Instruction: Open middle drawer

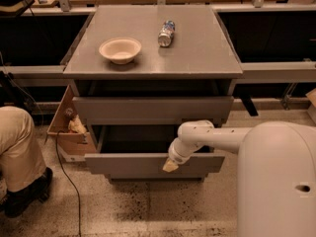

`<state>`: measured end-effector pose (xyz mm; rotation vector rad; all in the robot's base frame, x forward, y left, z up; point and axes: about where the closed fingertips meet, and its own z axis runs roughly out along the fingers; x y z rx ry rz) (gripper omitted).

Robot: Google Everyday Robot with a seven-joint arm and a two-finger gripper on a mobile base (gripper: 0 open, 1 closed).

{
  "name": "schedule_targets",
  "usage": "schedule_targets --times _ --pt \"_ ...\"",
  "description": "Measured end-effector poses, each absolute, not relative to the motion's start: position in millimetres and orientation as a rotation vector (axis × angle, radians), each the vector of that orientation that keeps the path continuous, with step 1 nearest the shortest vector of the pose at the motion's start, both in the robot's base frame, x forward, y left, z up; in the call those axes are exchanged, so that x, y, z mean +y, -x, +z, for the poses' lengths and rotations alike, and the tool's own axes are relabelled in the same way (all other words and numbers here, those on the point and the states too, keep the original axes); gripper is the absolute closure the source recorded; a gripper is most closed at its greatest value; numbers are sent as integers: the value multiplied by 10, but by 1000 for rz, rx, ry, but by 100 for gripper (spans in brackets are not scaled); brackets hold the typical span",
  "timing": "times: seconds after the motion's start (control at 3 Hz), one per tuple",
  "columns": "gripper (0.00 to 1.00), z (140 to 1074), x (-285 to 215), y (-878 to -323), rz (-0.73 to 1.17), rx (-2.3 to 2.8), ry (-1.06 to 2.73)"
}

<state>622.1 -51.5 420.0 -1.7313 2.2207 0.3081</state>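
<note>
One grey flat-fronted middle drawer (128, 166) pulled out, lower centre; cream-tipped gripper (170, 166) against its front's top edge, open or closed can't tell.

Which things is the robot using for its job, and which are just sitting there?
For the job: plain grey middle drawer, pulled out; gripper at its front edge.
Just lying about: cream round bowl, silver can on its side, brown cardboard box.
</note>
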Motion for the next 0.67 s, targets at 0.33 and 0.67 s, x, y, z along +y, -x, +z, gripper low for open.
schedule_targets --times 0.33,0.67 --pt "60 4214 -515 -6232 308 2221 1731" --pt "35 4282 -542 -5983 341 2236 1765"
